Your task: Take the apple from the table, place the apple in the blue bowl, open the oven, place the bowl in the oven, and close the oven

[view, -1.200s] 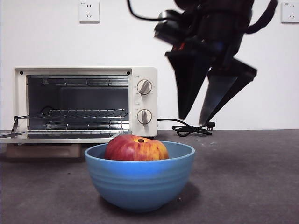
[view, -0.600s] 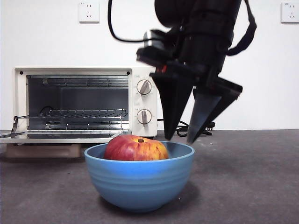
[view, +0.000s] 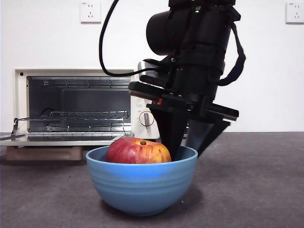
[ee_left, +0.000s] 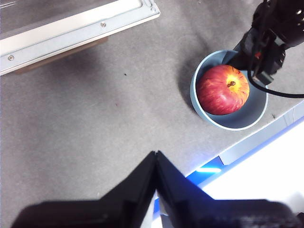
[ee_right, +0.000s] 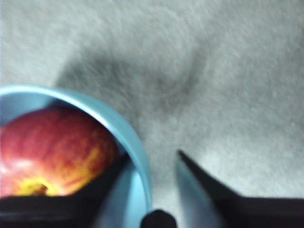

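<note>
Right jaws: the right gripper is spread, straddling the rim of the blue bowl — one jaw inside beside the apple, the other outside the wall; the tips are hidden behind the rim in the front view and blurred in the right wrist view, so contact with the rim cannot be judged.
Left jaws: the left gripper is pressed together, high above the counter and well apart from the bowl.
Apple: the apple sits in the bowl, stem dimple up; only its top shows over the rim from the front.
Bowl: stands on the counter in front of the oven; its upper right edge is partly covered by the right arm in the left wrist view.
Oven: the oven has its door down and wire rack showing; the lower knob is partly hidden by the arm, the door cut off at the frame edge.
Cord: the black cord loops up from the arm — its end out of frame.
</note>
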Motion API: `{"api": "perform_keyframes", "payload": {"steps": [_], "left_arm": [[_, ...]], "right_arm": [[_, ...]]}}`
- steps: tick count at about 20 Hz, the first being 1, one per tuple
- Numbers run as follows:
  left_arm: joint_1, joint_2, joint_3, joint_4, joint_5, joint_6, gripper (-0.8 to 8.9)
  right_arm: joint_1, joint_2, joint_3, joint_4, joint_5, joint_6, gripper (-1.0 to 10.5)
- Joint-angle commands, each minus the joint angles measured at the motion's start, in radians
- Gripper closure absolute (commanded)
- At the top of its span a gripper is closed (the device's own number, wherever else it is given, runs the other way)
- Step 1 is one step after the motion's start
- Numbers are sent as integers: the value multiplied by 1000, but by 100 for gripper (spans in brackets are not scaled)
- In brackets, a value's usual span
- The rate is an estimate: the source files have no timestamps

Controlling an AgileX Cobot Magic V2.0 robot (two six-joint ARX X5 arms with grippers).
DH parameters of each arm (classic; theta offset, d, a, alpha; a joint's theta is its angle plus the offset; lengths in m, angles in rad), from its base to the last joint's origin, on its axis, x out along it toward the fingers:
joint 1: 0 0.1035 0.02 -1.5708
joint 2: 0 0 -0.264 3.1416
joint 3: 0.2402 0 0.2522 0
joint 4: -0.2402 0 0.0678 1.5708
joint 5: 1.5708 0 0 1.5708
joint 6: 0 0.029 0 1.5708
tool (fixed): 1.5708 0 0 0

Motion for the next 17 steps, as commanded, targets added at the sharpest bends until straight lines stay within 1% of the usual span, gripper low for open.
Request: {"api": "perform_keyframes", "payload": {"steps": [1,5,8,10,14,17], "left_arm": [[-3,-3,0,-2,-3,-7,818],[-3,-3,0,-3,-3,-7,818],[-3,-3,0,-7,-3,-7,818],[-3,-3,0,-15,-3,-13,818],[-3,-3,0,-24,-3,-31,818],[-4,-3,0,-40,-2,-34,818]], "right_arm": [[6,13,-10,-3,-3,13,960],[18,-5,-6,-5,1,38,958],[18,-55,27,-13,1,87,959],[18,-58,87,-34,2,106,959],[17,-43,222,-19,24,137,959],[-2,19,381,-42,26,140,959]]}}
